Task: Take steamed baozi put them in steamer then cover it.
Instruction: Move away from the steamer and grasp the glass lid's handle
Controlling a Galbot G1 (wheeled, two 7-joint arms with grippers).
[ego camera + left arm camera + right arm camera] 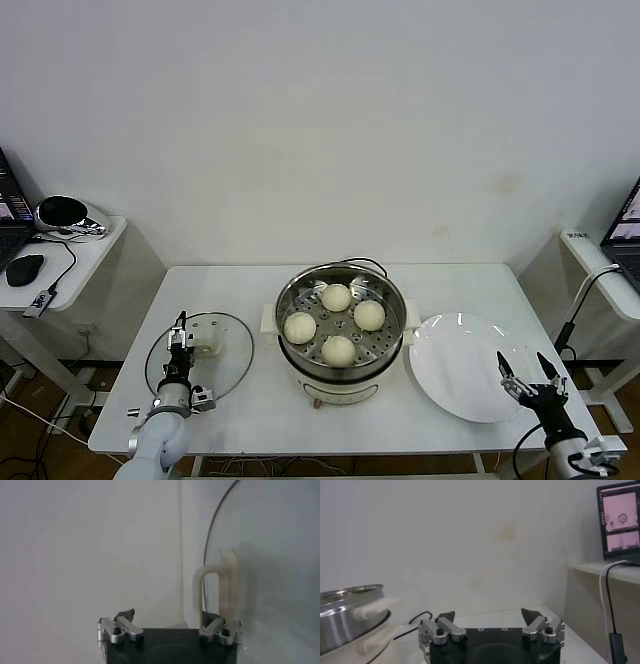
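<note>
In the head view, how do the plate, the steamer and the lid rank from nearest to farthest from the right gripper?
From the right gripper:
1. Plate, just beside it, toward the robot's left.
2. Steamer, at the table's middle.
3. Lid, on the far left, under the left gripper.

The left gripper (181, 337) sits low at the robot's front left, its arm rising from the lower edge of the head view and the wrist pointing forward and slightly down; its fingers (124, 615) stand spread wide apart. The right gripper (530, 369) is at the front right, wrist angled forward and nearly level, its dark fingers (447, 616) likewise parted with nothing between them
</note>
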